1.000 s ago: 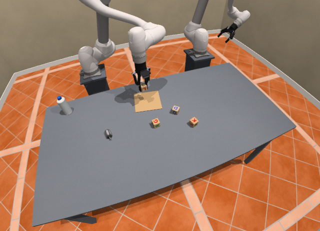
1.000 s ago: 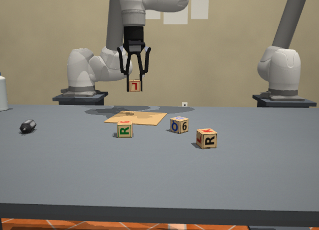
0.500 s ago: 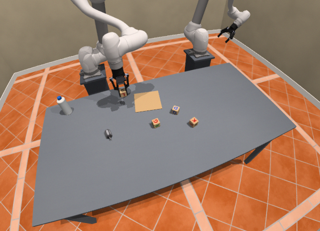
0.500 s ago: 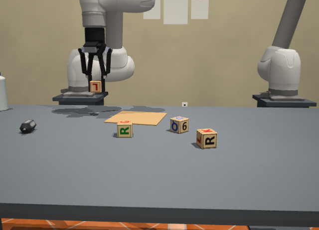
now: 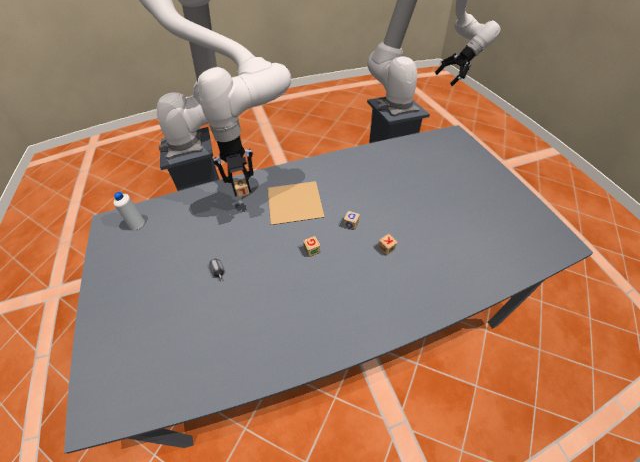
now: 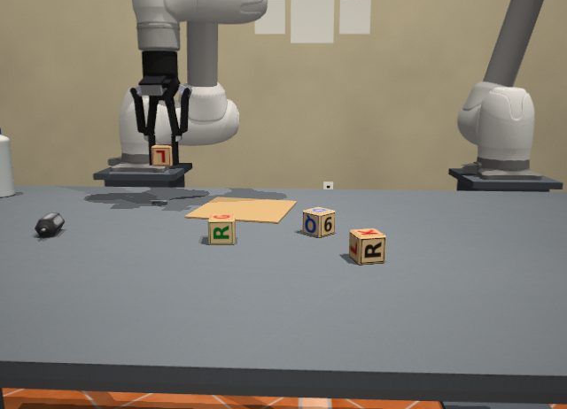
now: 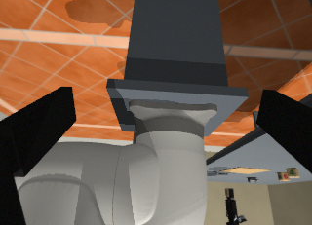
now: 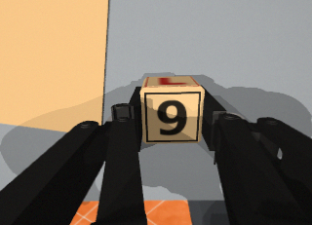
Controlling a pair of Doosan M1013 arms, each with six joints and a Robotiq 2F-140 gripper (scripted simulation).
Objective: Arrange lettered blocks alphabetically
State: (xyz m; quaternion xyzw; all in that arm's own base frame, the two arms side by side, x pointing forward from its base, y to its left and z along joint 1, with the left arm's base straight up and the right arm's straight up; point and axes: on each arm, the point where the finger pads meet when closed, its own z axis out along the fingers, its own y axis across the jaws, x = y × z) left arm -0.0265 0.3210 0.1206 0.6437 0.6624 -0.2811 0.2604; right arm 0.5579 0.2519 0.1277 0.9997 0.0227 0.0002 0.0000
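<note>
My right gripper [image 5: 241,189] [image 6: 162,158] [image 8: 169,99] is shut on a wooden block [image 8: 172,132] with a black 9 on top and a red L on one side. It holds the block in the air, left of the tan mat [image 5: 295,205] [image 6: 242,210] [image 8: 49,55] in the top and exterior views. A red G block [image 5: 311,246] [image 6: 221,231], a block with a blue letter, apparently D, on top [image 5: 351,220] [image 6: 318,222], and a red K block [image 5: 387,244] [image 6: 367,247] stand apart on the table, off the mat. My left gripper [image 5: 446,78] [image 7: 167,105] is open and empty, far beyond the table.
A white bottle [image 5: 129,212] [image 6: 4,166] with a blue cap stands at the table's left end. A small dark grey object [image 5: 216,267] [image 6: 50,224] lies left of the G block. The robot pedestals [image 5: 188,166] [image 5: 397,126] stand behind the table [image 5: 258,333].
</note>
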